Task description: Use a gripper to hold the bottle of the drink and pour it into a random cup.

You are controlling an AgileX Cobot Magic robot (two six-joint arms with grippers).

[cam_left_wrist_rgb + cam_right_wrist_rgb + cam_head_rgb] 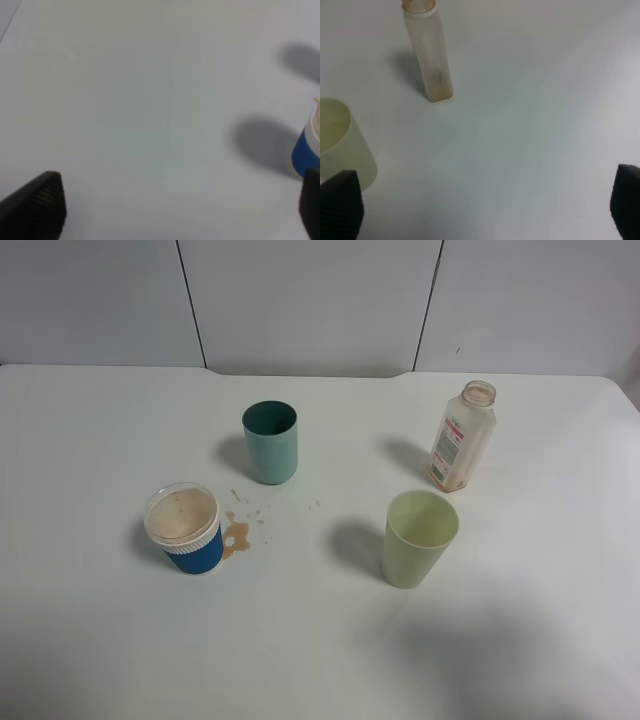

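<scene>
The bottle point(463, 437) stands upright and capless at the back right of the table, with only a little brown drink point(447, 478) at its bottom. It also shows in the right wrist view point(427, 55). The teal cup point(270, 443) stands upright at the back centre-left. Neither arm shows in the exterior high view. My right gripper point(482, 205) is open and empty, well short of the bottle. My left gripper point(172, 210) is open and empty over bare table, with the blue cup off to one side.
A pale yellow-green tumbler point(420, 538) stands in front of the bottle; it also shows in the right wrist view point(340, 145). A short blue ribbed cup with a clear lid point(185, 530) stands front left, and shows in the left wrist view point(307, 145). A brown spill point(237, 535) lies beside it.
</scene>
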